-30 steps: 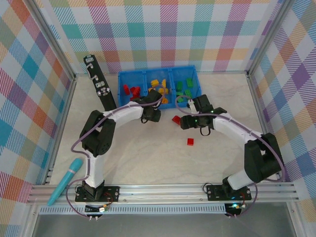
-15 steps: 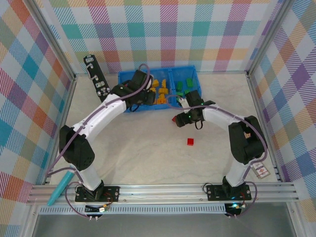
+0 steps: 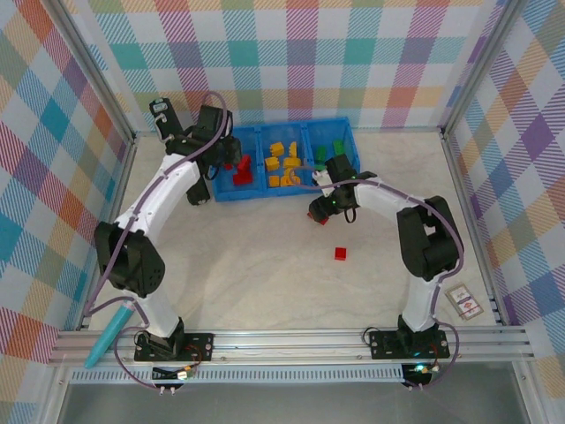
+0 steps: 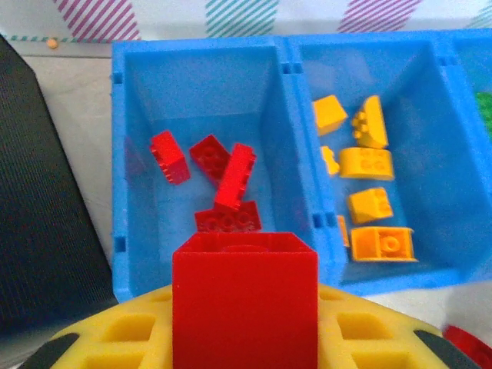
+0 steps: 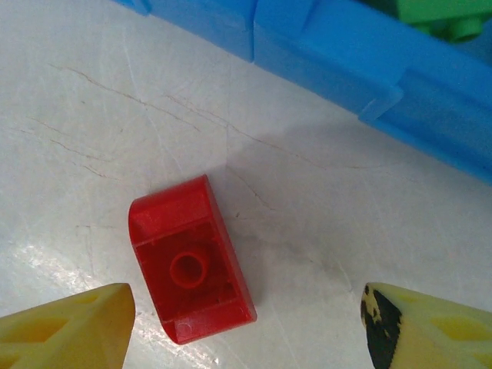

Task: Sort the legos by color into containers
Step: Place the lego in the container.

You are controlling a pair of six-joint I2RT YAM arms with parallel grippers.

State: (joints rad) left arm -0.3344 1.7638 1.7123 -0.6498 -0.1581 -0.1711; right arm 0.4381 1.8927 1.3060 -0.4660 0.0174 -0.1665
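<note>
Our left hand (image 4: 244,330) is pinching a red brick (image 4: 244,296) and hangs over the near wall of the blue bin (image 4: 300,154), in line with its left compartment. In that compartment lie four loose red bricks (image 4: 219,181). The middle compartment holds the yellow-orange bricks (image 4: 367,165), and the right one the green bricks (image 3: 328,152). (The black panel (image 4: 38,215) stands just left of the bin.) Our right hand (image 5: 246,330) is spread wide, low over the counter (image 5: 92,92) just in front of the bin's right compartment. A second red brick (image 5: 191,257) lies hollow side up between its fingers, nearer one finger than the other and, as far as we can tell, touching neither. A third red brick (image 3: 341,253) lies on the counter well in front of the bin, apart from both hands.
</note>
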